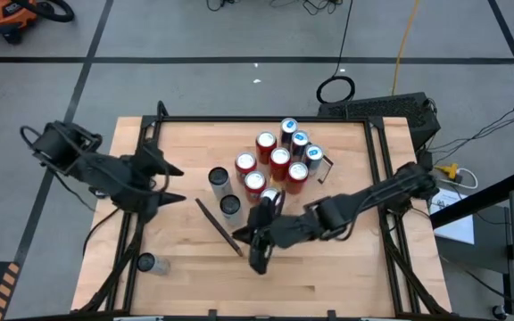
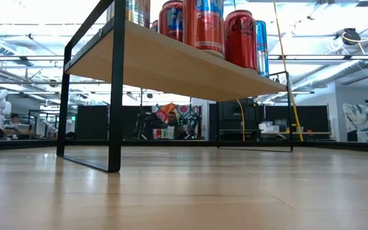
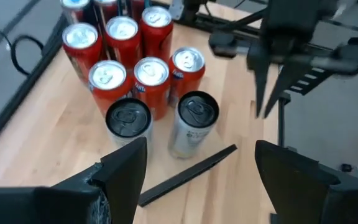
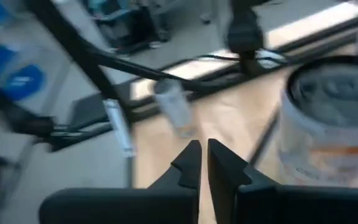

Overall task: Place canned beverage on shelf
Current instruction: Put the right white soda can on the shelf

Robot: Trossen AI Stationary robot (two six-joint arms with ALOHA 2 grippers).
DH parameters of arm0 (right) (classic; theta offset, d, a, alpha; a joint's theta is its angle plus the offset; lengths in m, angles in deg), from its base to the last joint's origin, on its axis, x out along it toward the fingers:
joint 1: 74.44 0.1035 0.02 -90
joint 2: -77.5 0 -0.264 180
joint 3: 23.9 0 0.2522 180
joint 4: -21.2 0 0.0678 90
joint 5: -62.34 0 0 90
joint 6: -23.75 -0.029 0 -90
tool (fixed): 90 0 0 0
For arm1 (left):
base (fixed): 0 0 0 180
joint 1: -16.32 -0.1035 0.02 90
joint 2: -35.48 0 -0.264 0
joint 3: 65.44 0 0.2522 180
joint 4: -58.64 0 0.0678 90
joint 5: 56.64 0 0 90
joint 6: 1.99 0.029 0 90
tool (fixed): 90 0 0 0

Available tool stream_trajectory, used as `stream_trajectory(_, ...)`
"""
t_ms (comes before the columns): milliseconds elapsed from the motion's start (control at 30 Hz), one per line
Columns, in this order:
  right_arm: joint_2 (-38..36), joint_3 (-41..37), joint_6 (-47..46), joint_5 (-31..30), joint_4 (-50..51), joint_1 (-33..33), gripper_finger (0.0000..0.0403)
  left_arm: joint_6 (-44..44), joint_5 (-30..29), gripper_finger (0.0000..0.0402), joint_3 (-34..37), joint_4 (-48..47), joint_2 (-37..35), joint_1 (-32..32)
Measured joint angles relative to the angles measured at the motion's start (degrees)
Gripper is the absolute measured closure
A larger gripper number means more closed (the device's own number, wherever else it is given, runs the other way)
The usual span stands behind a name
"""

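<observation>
High view: cans (image 1: 275, 160) clustered on the shelf (image 1: 205, 152); the right hand (image 1: 259, 251) hangs near its front edge, the left hand (image 1: 169, 185) beside it. Left wrist view: left hand wide. Right wrist view: right hand's fingers (image 4: 188, 163) pressed together, empty.

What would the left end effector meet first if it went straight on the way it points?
Probably the two white cans, at the near edge of the cluster of red cans on the shelf. The left end effector is open and faces them; depth is unclear, so which can comes first is uncertain.
</observation>
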Motion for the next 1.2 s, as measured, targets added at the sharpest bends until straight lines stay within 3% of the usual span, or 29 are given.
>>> stream_trajectory(100, 2.5, 0.0, -0.7, -5.4, 1.5, 0.4, 0.0396, 0.1, -3.3, 0.0109, 0.0, 0.0, -0.3, 3.2)
stream_trajectory(267, 4.1, 0.0, -3.4, -8.8, 4.4, 0.7, 0.0401, -3.0, -9.5, 0.0109, 1.0, 0.0, 0.1, 9.5)
stream_trajectory(433, 4.9, 0.0, -4.6, -11.7, 5.6, 0.8, 0.0402, -8.8, -14.7, 0.0109, 6.5, 0.1, -0.2, 14.3)
stream_trajectory(600, 4.7, 0.0, -4.3, -13.1, 5.4, -0.1, 0.0402, -12.3, -16.0, 0.0109, 14.3, 5.1, -0.3, 17.7)
stream_trajectory(933, 4.8, 0.0, -1.3, -13.1, 4.6, -2.0, 0.0403, -12.8, -16.0, 0.0109, 26.0, 27.3, -0.4, 21.0)
stream_trajectory(1200, 4.8, 0.0, -0.3, -12.5, 3.3, -2.6, 0.0403, -12.9, -16.2, 0.0142, 28.2, 29.4, -0.9, 21.6)
